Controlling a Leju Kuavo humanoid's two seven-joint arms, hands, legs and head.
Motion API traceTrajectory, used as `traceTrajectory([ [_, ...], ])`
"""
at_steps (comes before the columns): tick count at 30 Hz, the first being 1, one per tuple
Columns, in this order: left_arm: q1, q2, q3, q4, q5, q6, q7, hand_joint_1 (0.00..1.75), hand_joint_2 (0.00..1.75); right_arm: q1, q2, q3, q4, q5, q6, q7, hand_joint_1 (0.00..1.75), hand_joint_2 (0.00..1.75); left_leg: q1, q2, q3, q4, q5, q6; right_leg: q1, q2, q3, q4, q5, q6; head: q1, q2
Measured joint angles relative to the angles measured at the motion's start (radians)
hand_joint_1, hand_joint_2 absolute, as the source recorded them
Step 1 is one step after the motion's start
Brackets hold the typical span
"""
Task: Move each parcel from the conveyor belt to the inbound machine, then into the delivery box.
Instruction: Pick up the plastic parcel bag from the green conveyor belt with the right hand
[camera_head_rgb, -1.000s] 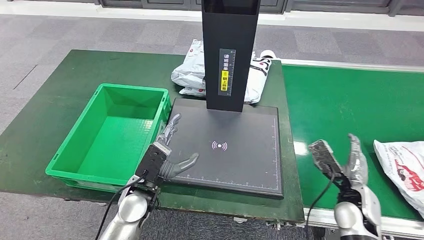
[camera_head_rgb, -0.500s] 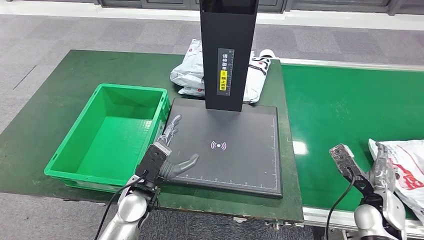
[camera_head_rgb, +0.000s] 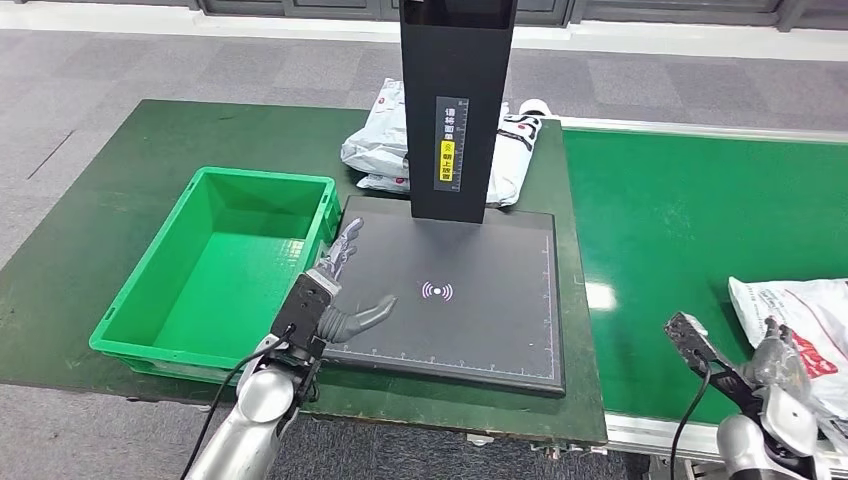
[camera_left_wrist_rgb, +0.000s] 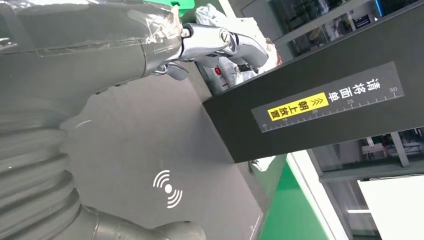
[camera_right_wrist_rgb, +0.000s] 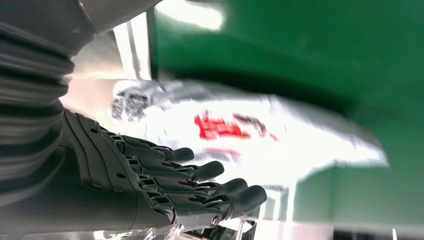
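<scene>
A white parcel with red print (camera_head_rgb: 800, 310) lies on the green conveyor belt (camera_head_rgb: 680, 210) at the right edge; it shows blurred in the right wrist view (camera_right_wrist_rgb: 240, 130). My right hand (camera_head_rgb: 775, 365) hovers at the parcel's near left corner, fingers (camera_right_wrist_rgb: 200, 185) straight and close together, holding nothing. My left hand (camera_head_rgb: 335, 300) rests open over the near left corner of the black inbound machine's plate (camera_head_rgb: 470, 300), beside the green delivery box (camera_head_rgb: 225, 270), whose inside is bare. The machine's black post (camera_left_wrist_rgb: 320, 100) stands at the plate's far side.
Several white parcels (camera_head_rgb: 385, 140) are piled behind the machine's post on the dark green table (camera_head_rgb: 90, 210). The belt's metal rail (camera_head_rgb: 650, 435) runs along the near edge under my right arm. Grey floor lies beyond the table.
My right hand has swung right and down along the belt to the parcel, which has come further into view from the right. My left hand has barely moved.
</scene>
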Motion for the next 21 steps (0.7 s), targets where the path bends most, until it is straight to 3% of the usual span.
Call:
traceTrajectory([
  [6, -0.032, 0.004, 0.0, 0.042, 0.005, -0.008, -0.01, 0.0, 1.75, -0.017, 0.0, 0.045, 0.085, 0.068, 0.062, 0.037, 0.0, 1.75, 0.0, 0.0, 0.0, 0.0, 0.0, 0.0, 0.0, 0.0, 0.0, 0.0, 0.0, 0.0, 0.0, 0.0],
  [21, -0.059, -0.005, 0.027, 0.089, -0.028, -0.017, -0.016, 0.0, 1.75, -0.134, 0.0, 0.093, 0.246, 0.231, 0.083, 0.083, 0.0, 1.75, 0.0, 0.0, 0.0, 0.0, 0.001, 0.0, 0.0, 0.0, 0.0, 0.0, 0.0, 0.0, 0.0, 0.0],
])
